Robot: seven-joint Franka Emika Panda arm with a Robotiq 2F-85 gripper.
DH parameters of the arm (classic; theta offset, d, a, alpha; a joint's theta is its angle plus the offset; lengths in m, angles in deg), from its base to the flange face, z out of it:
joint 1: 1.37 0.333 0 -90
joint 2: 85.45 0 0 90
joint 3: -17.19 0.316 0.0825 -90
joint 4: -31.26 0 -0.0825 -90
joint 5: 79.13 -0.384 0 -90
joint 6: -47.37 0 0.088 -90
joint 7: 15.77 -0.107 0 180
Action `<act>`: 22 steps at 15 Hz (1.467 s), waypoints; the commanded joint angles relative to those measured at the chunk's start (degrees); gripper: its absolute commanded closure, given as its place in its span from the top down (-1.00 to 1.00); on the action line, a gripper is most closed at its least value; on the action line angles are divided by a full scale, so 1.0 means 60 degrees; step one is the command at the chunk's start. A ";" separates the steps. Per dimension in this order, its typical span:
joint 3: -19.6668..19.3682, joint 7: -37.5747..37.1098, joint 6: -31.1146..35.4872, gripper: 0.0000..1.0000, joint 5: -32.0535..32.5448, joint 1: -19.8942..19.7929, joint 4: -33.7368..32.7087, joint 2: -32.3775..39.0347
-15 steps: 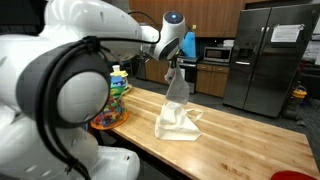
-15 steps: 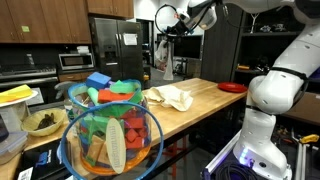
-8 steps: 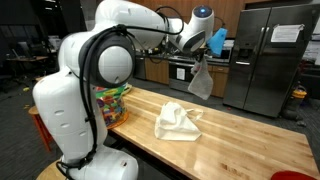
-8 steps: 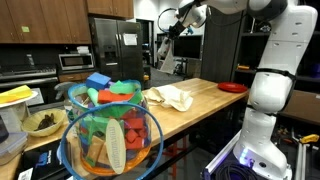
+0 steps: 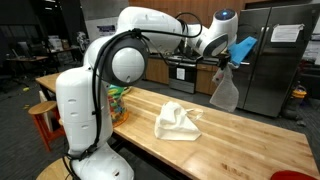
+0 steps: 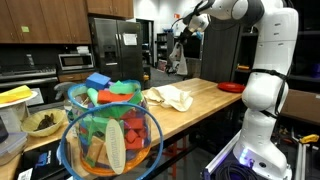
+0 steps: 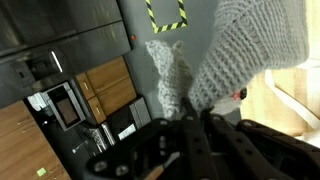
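Observation:
My gripper is shut on a pale knitted cloth, which hangs freely in the air above the far side of the wooden table. In an exterior view the gripper is high up, with the hanging cloth below it. The wrist view shows the knit fabric pinched between the dark fingers of the gripper, which stand close together. A second crumpled cream cloth lies on the tabletop, well apart from the gripper.
A see-through tub of coloured toys stands at one end of the table. A red plate sits near the other end. A steel fridge and kitchen counters are behind. The robot's white base is beside the table.
The arm has swung sideways along the table, carrying the hanging cloth away from above the crumpled cloth toward the fridge side. The gripper stayed shut on it.

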 commanded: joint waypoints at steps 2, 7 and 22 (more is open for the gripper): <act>0.0362 -0.0818 0.0069 -0.97 0.0534 -0.0713 0.0523 -0.0470; 0.0571 -0.0972 0.0315 -0.97 0.0608 -0.0737 0.1266 -0.1020; 0.1011 0.0324 0.0389 -0.97 0.0868 0.0930 0.4432 -0.3764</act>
